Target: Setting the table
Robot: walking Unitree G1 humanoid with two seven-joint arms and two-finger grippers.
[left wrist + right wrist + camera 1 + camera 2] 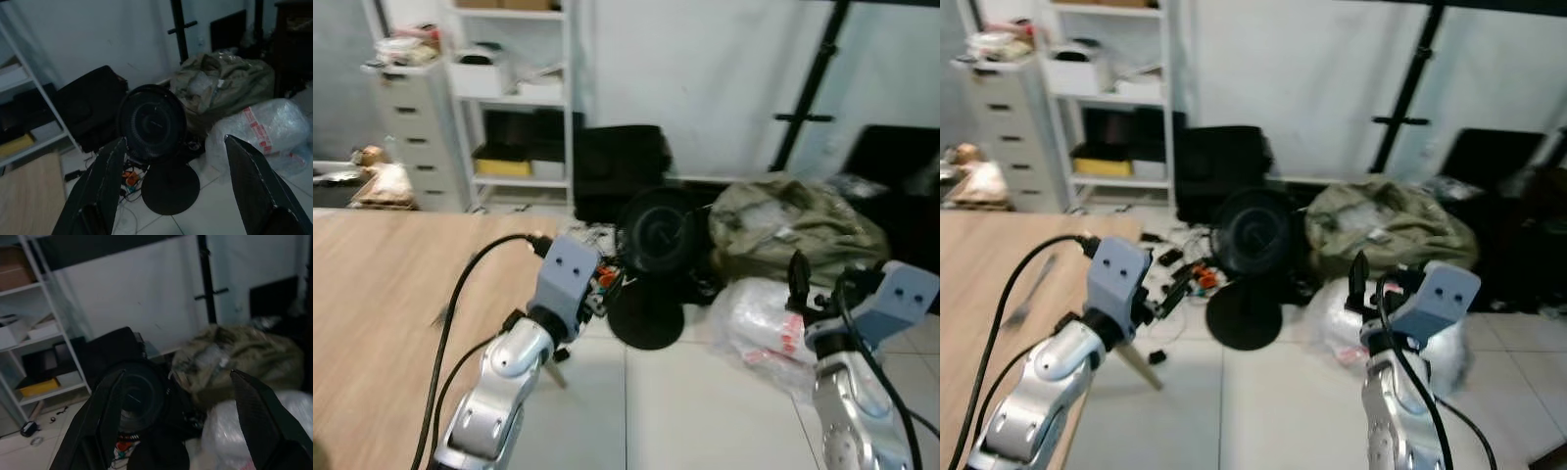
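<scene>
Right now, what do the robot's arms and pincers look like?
Both arms are shiny silver with rounded joints. Each wrist carries a pale blue-grey box with two small dark dots. A thick black cable loops along the left arm, and another black cable runs down the right arm. The left pincer and the right pincer each have two long, flat black fingers that taper towards the tip.

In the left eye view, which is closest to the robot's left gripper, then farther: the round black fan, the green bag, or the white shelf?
1. Round black floor fan, just ahead of the left gripper.
2. Rumpled olive-green cloth bag, farther right on the floor.
3. White metal shelf unit, by the back wall.
</scene>
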